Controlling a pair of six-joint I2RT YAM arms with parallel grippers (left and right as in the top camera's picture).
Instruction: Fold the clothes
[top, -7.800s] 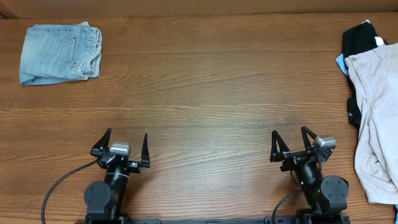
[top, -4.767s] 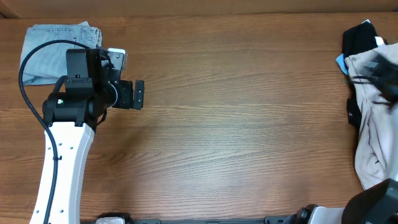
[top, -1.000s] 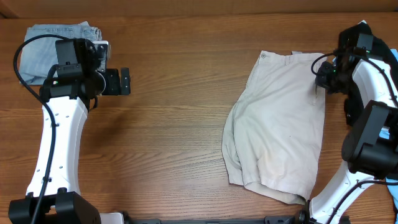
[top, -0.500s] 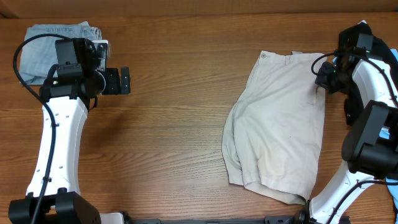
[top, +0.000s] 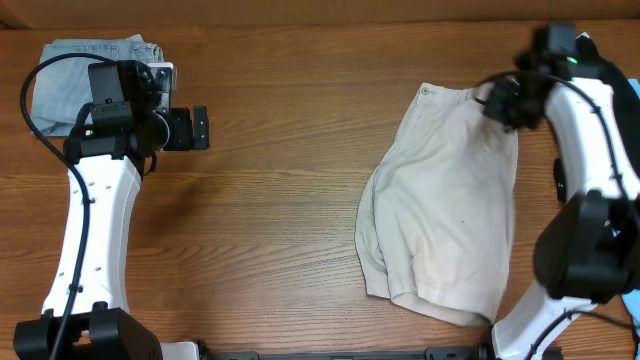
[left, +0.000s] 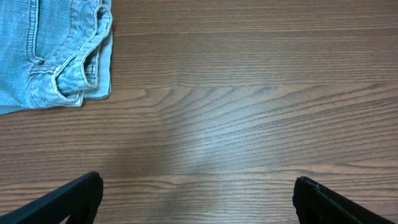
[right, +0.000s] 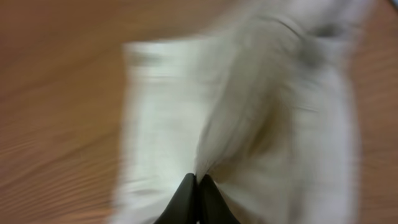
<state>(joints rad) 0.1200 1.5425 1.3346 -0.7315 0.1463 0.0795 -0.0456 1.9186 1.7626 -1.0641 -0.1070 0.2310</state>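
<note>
The wooden table (top: 300, 170) bears the beige shorts (top: 450, 210) folded in half lengthwise, waistband at the far end and legs toward the near edge. Well to the left of the shorts lies a folded blue denim garment (top: 65, 75). The right gripper (top: 497, 103) sits at the shorts' waistband, its tips pinched together on a tuck of the cloth, the wrist view blurred. The left gripper (top: 200, 128) hangs far left of the shorts, just beside the denim, fingers wide apart and holding nothing

Shorts (top: 445, 200) lie right on the table (top: 290, 200), denim garment (left: 43, 50) far left.
</note>
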